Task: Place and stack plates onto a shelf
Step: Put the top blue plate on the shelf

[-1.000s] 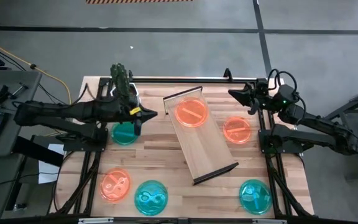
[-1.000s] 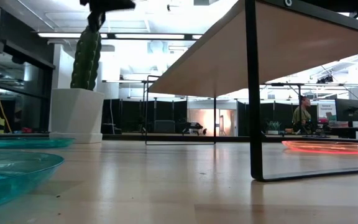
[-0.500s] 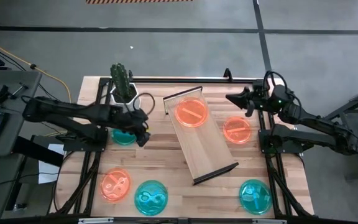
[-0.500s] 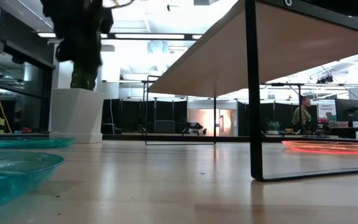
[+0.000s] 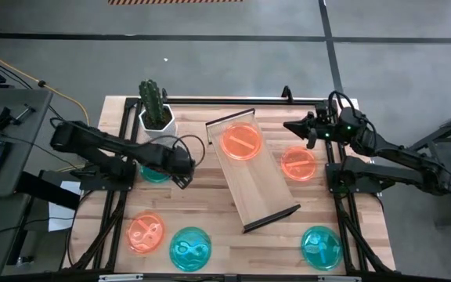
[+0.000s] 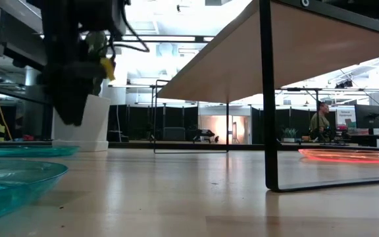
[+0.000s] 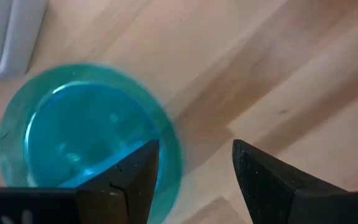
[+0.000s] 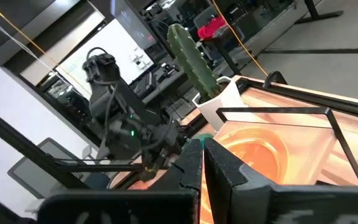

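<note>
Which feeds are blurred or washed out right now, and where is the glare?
Left wrist view: the teal plate is smeared by motion blur, though the left gripper fingers stay sharp. Low view: bright ceiling lights leave the left arm a dark silhouette, and the nearest teal plate is soft. High view: evenly lit and sharp, with slight sheen on the orange plate on the shelf.

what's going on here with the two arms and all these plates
The robot is loading plates onto the shelf. One orange plate already sits on it near its far end. The left claw is open, poised over the rim of a teal plate beside the cactus pot, not gripping it yet. The right claw waits shut at the table's far right, near another orange plate. Three more plates lie along the near edge.
</note>
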Motion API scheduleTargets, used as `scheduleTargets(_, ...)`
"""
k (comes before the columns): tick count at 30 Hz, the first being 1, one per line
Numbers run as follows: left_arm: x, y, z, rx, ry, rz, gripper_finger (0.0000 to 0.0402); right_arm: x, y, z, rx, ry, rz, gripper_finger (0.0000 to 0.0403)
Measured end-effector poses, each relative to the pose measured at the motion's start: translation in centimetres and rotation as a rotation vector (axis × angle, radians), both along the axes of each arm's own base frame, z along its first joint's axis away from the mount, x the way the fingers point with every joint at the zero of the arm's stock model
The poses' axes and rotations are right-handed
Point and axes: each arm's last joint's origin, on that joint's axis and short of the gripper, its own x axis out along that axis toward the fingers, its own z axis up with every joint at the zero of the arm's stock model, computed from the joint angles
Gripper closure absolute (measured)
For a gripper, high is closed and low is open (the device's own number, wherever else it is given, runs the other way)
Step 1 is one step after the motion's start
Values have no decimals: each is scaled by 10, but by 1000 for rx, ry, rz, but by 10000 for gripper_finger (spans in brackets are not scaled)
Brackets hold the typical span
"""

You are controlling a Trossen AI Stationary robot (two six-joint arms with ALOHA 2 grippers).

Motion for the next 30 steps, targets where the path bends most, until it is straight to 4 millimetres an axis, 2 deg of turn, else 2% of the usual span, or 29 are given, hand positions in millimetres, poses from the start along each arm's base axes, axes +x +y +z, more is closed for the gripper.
scheduleTargets(7, -2, -5, -39, 41, 118, 95, 206, 0, -1, -1, 5, 15, -41, 403)
scheduleTargets(17, -1, -2, -57, 52, 131, 101, 216, 0, -1, -2, 7, 18, -49, 403)
scheduleTargets(21, 0, -1, -57, 50, 134, 66, 268, 0, -1, -2, 9, 20, -49, 403)
scheduleTargets(26, 0, 2, -57, 65, 147, 26, 379, 0, -1, -2, 9, 21, -49, 403)
scheduleTargets(27, -1, 3, -57, 66, 149, 19, 390, 0, -1, -2, 9, 21, -49, 403)
scheduleTargets(30, -6, 3, -50, 42, 165, 4, 389, 0, -1, -2, 9, 21, -49, 403)
